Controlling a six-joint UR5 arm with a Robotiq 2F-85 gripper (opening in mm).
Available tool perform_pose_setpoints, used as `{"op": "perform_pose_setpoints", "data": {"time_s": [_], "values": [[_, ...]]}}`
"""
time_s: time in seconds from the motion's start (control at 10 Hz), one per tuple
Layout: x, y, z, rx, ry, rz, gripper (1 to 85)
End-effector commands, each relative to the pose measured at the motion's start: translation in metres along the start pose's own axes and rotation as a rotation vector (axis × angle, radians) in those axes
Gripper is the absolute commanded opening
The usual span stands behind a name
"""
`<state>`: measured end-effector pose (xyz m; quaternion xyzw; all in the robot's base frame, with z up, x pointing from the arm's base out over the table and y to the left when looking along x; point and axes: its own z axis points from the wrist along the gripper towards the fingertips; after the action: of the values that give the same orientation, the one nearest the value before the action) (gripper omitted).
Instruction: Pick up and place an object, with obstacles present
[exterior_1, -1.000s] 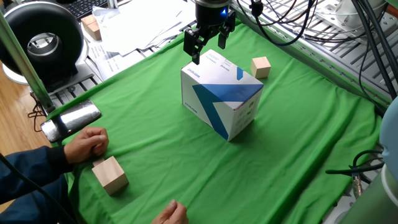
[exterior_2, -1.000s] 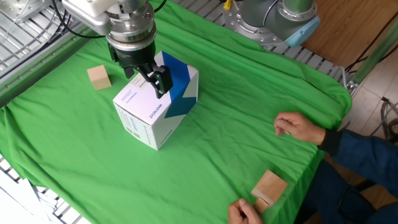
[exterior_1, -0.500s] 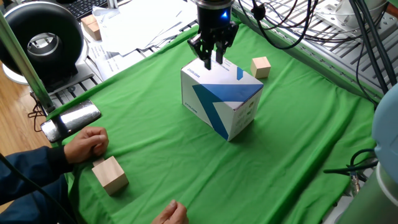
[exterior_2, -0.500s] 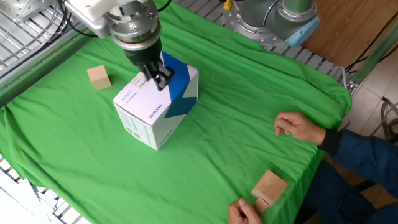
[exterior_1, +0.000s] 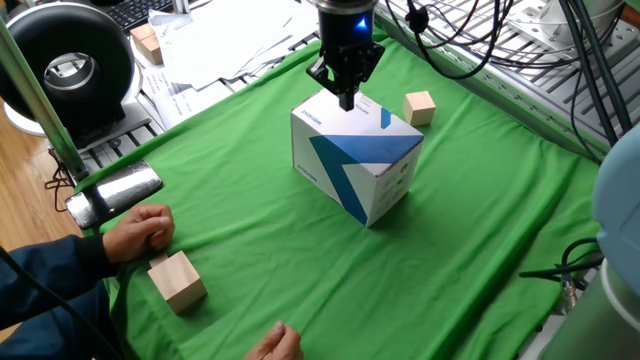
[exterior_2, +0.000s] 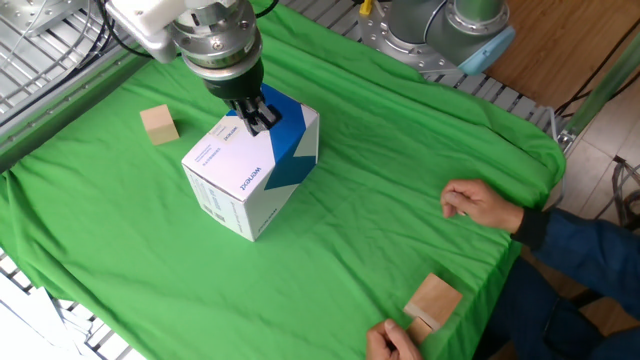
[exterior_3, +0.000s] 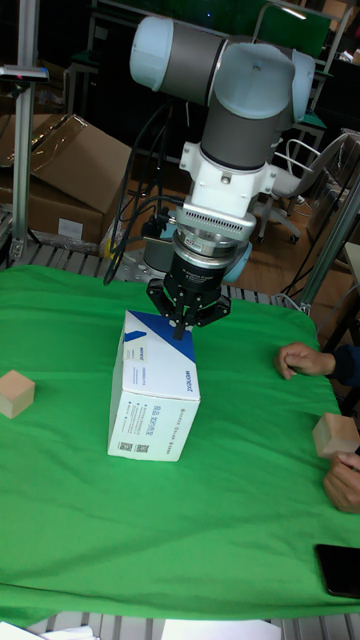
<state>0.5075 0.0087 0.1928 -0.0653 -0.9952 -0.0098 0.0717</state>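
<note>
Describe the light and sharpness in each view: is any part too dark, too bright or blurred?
One fixed view: even light, sharp; the white-and-blue box and small wooden cube read clearly. The other fixed view: also even, soft shadows on the green cloth, and the gripper is sharp. Tall fixed view: the room behind is dark, but cloth and box are well lit.

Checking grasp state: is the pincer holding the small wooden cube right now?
No. The small wooden cube sits alone on the green cloth, while the pincer is shut with nothing in it above the white-and-blue box.
</note>
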Motion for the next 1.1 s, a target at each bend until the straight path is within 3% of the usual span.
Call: {"op": "perform_pose_setpoints", "data": {"time_s": [0.0,0.1,0.3,0.5,1.0], "values": [[-0.003,-0.009,-0.003,-0.015,-0.01,-0.027,1.0],[-0.004,-0.021,-0.004,-0.015,-0.015,-0.067,1.0],[0.0,-0.047,-0.014,-0.029,0.018,-0.148,1.0],[-0.003,-0.059,-0.01,0.007,0.0,-0.175,1.0],[-0.002,-0.052,-0.009,-0.013,0.008,-0.164,1.0]]}}
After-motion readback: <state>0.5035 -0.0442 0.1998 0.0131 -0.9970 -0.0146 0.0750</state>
